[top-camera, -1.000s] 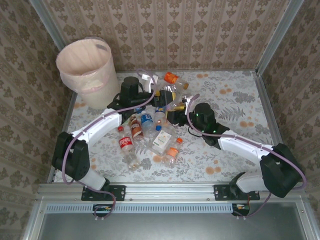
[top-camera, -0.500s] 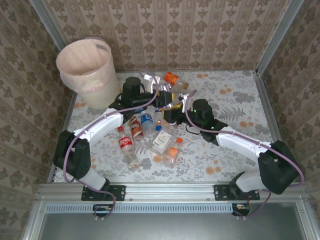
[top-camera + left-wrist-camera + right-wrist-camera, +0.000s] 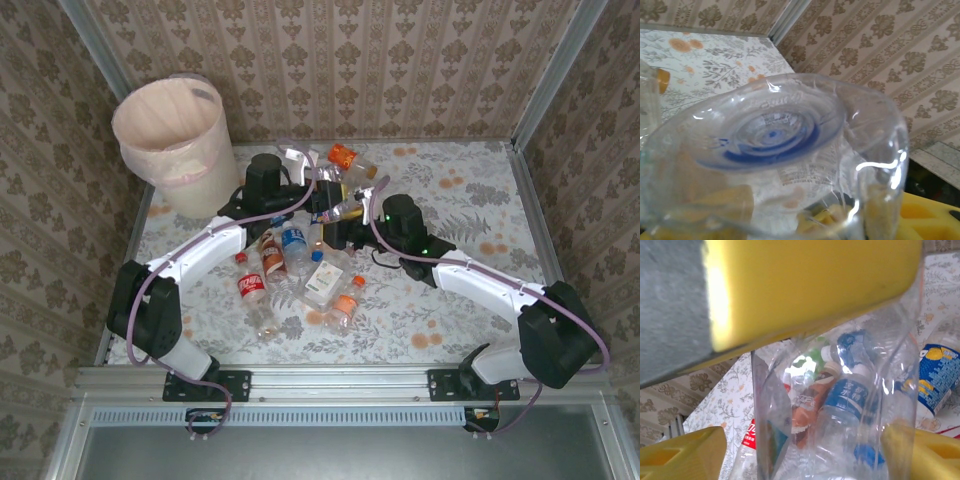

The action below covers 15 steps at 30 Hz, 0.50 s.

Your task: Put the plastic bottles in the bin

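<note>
Top external view: a cream bin (image 3: 170, 140) lined with a pale pink bag stood at the far left corner of a floral tabletop (image 3: 470, 300). A heap of plastic bottles (image 3: 300, 265) lay mid-tabletop, near the bin but apart from it. Among them were a red-labelled bottle (image 3: 250, 287), a blue-labelled bottle (image 3: 293, 240) and an orange-capped bottle (image 3: 346, 300). Both arms stretched to the heap's far end, wrists close together.

Left wrist view: the base of a clear bottle (image 3: 775, 135) sat right against the camera. The left jaws were closed in on its sides, and one yellow pad (image 3: 935, 215) showed beside it.

Right wrist view: a transparent bottle (image 3: 840, 405) stood between the right jaws. These were spread wide, with a gap between one yellow pad (image 3: 685, 455) and the bottle's wall, so they gripped nothing.
</note>
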Tool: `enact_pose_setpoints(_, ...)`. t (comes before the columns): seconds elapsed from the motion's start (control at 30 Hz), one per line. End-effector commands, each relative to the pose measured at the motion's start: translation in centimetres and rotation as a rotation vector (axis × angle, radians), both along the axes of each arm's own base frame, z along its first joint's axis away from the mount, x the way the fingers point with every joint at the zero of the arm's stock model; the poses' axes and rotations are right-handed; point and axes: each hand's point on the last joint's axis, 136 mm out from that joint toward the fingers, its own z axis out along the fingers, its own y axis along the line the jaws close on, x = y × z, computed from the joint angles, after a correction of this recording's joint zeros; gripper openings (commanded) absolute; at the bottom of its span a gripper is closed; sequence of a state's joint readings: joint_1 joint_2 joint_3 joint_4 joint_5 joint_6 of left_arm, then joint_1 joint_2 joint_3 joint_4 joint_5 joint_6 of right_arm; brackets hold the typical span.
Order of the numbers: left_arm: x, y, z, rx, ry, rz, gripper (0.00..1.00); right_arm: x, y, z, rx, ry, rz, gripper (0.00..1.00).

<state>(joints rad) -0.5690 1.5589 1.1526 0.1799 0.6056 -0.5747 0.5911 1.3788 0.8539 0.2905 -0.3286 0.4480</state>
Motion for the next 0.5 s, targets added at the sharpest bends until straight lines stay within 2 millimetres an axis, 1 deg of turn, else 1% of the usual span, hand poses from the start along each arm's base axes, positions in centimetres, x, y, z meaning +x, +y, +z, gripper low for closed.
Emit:
enact_pose_setpoints(0.0, 0.6, 0.6, 0.2, 0.04, -0.037, 0.046, 0.56, -0.1, -0.6, 2.0, 0.022, -0.02, -0.005, 0.9)
enact_pose_setpoints(0.1, 1.1, 1.1, 0.2, 0.056, -0.045, 0.077, 0.56, 0.2, -2.0, 2.6, 0.012, -0.056, -0.072, 1.0)
enact_pose_setpoints(0.23, 1.9, 2.1, 0.0, 0.08, -0.048, 0.126, 0.56, 0.9, -4.9, 2.9, -0.026, -0.111, -0.218, 1.0)
enact_pose_setpoints(0.33, 2.6, 2.9, 0.0, 0.095, -0.052, 0.163, 0.56, 1.3, -7.7, 2.9, -0.04, -0.13, -0.342, 1.0)
enact_pose_setpoints(0.43, 3.1, 3.7, 0.0, 0.109, -0.058, 0.198, 0.56, 1.3, -10.0, 2.1, -0.064, -0.127, -0.431, 1.0)
enact_pose_setpoints(0.47, 3.4, 4.0, 0.0, 0.121, -0.061, 0.213, 0.56, 1.3, -10.8, 1.6, -0.082, -0.12, -0.46, 1.0)
